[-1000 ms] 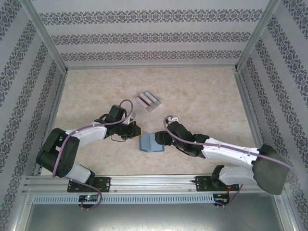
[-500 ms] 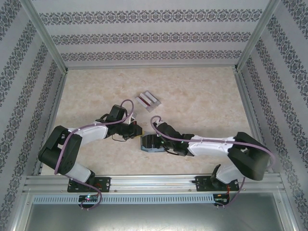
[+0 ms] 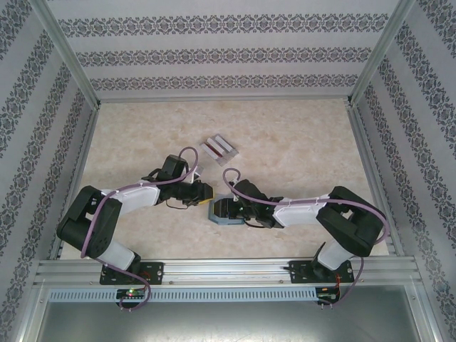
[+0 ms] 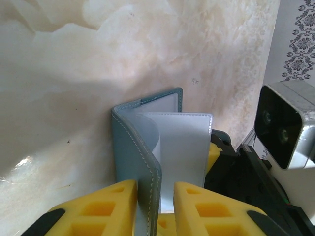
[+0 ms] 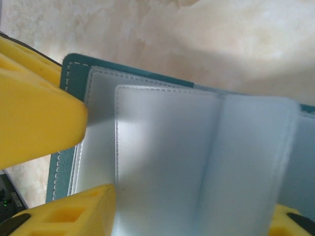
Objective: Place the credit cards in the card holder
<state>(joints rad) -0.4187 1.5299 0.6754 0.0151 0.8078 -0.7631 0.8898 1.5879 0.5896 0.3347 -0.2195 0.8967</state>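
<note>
Card holder (image 3: 216, 211) open, lengthwise left-right

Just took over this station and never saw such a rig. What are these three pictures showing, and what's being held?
These are two white-and-black robot arms. The wide picture looks down from above and behind them: left arm on the left, right arm on the right. The other two come from a camera on each wrist; the yellow blocks are jaws. On the beige marbled table lie grey rectangular cards with dark red stripes, apart from the small teal folding wallet where both arms meet. The left arm's jaws straddle its upright cover; grip unclear. The right arm's jaws stand wide around its pale inner pockets.
</note>
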